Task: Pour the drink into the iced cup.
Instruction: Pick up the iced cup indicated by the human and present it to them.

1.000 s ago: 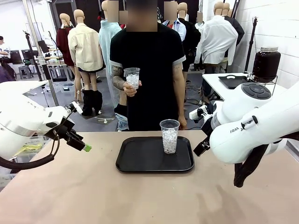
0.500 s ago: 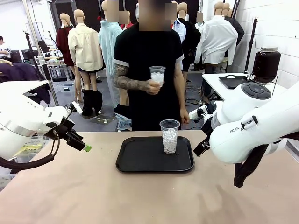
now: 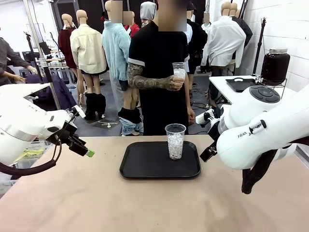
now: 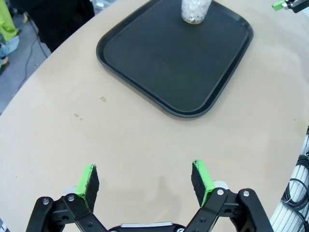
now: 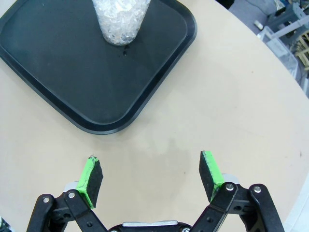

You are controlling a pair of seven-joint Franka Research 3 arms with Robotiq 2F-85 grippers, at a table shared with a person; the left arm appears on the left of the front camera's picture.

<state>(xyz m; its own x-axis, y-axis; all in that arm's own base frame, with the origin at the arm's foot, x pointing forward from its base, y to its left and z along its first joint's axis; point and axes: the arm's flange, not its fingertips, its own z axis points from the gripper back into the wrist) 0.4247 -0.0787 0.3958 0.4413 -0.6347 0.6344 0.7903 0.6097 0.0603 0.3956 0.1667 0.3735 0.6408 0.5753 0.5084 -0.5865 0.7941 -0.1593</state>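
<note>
A clear iced cup [image 3: 175, 141] stands upright on the far part of the black tray [image 3: 145, 166]; its base also appears in the left wrist view [image 4: 195, 9] and the right wrist view [image 5: 120, 19]. The person behind the table holds a second iced cup [image 3: 179, 70] at chest height. The drink, almost black, fills a lidded jar [image 3: 275, 65] on the side table at back right. My left gripper [image 3: 85, 149] [image 4: 145, 176] hovers open left of the tray with nothing in it. My right gripper [image 3: 207, 153] [image 5: 152, 174] hangs open just right of the tray, also holding nothing.
A white side table [image 3: 231, 89] at back right carries the jar and a second black tray [image 3: 241, 84]. Bare tan tabletop [image 3: 96, 203] lies in front of the tray and on both sides. The right arm's bulky white links [image 3: 260, 128] rise over the table's right part.
The person has walked to the right behind the table, carrying the second iced cup from left of the chest to the right. Both arms and the cup on the tray stayed put.
</note>
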